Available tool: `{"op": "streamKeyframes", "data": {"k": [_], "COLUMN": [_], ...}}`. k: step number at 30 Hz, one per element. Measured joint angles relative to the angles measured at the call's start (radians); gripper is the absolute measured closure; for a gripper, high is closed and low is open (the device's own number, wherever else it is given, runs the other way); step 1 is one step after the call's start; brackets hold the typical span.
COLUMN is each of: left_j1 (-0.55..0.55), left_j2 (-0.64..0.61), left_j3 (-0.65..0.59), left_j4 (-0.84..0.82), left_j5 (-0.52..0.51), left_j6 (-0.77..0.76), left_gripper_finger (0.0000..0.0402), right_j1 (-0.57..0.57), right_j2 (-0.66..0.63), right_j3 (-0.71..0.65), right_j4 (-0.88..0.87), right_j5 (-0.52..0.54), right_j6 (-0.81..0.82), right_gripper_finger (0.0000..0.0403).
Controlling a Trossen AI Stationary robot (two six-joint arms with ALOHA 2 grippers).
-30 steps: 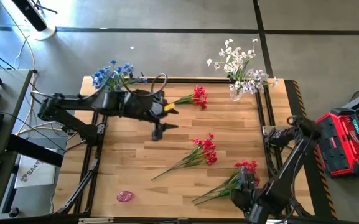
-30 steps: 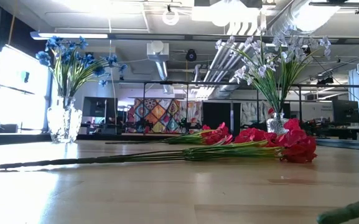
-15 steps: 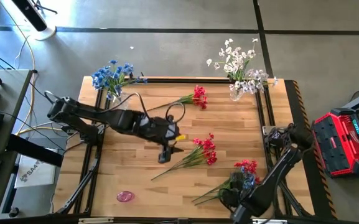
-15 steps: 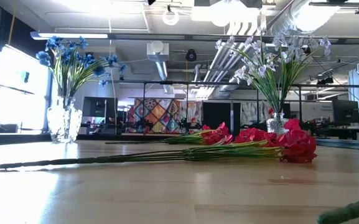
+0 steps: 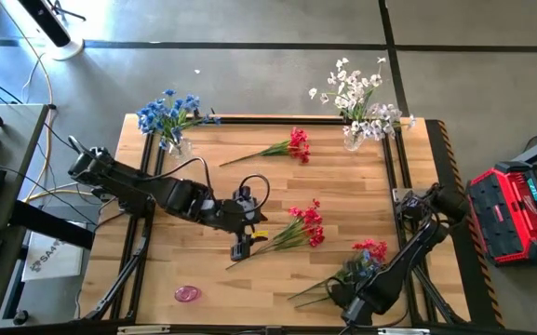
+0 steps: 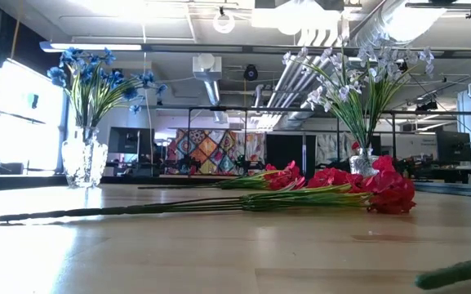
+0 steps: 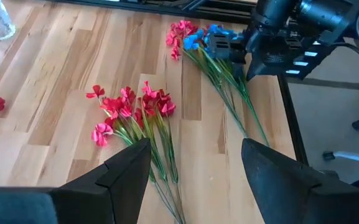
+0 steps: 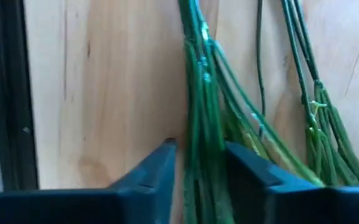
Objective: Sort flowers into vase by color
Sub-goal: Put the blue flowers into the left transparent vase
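Observation:
Four flower sprays lie flat on the table. The middle red spray (image 5: pixel 301 225) has its stems (image 7: pixel 167 177) below my open left gripper (image 5: pixel 243 244) (image 7: pixel 195 180). A red spray and a blue spray lie together near the right corner. My right gripper (image 5: pixel 342 300) (image 8: pixel 199 171) is closing on the stems of one of them. A third red spray (image 5: pixel 287 146) lies at the far side. Blue flowers (image 5: pixel 167 112) (image 6: pixel 96 77) and white flowers (image 5: pixel 356 93) (image 6: pixel 357 77) stand in glass vases. My right gripper is closing its two fingers around the bunched green stems (image 8: pixel 201 124) of one spray near the right corner, close to the blossoms. The fingers lie along the stems, low over the table. The spray still lies on the wood, its stems fanning out beyond the fingers.
The glass vase of blue flowers (image 5: pixel 173 142) stands at the far left corner and the vase of white ones (image 5: pixel 353 140) at the far right. A small pink round thing (image 5: pixel 187 294) sits near the near edge. A red case (image 5: pixel 515 209) stands off the table's right side.
My left gripper has travelled from the table's far middle toward the near edge, coming down over the middle red spray's stems. My right gripper has shifted a little toward the table's left at the stems of a near spray.

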Motion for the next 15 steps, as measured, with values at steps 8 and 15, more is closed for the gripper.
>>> {"op": "streamKeyframes", "data": {"k": [8, 15], "left_j1": [-0.009, -0.009], "left_j2": [0.0, 0.0], "left_j3": [0.0, 0.0], "left_j4": [0.005, 0.036], "left_j5": [-0.014, -0.015], "left_j6": [-0.045, -0.037], "left_gripper_finger": [0.0163, 0.0163], "right_j1": [-0.056, -0.147], "right_j2": [-0.132, -0.319], "right_j3": [0.012, 0.012], "right_j4": [-0.051, -0.126], "right_j5": [-0.061, -0.052], "right_j6": [-0.011, 0.026], "right_gripper_finger": [0.0382, 0.0398]}}
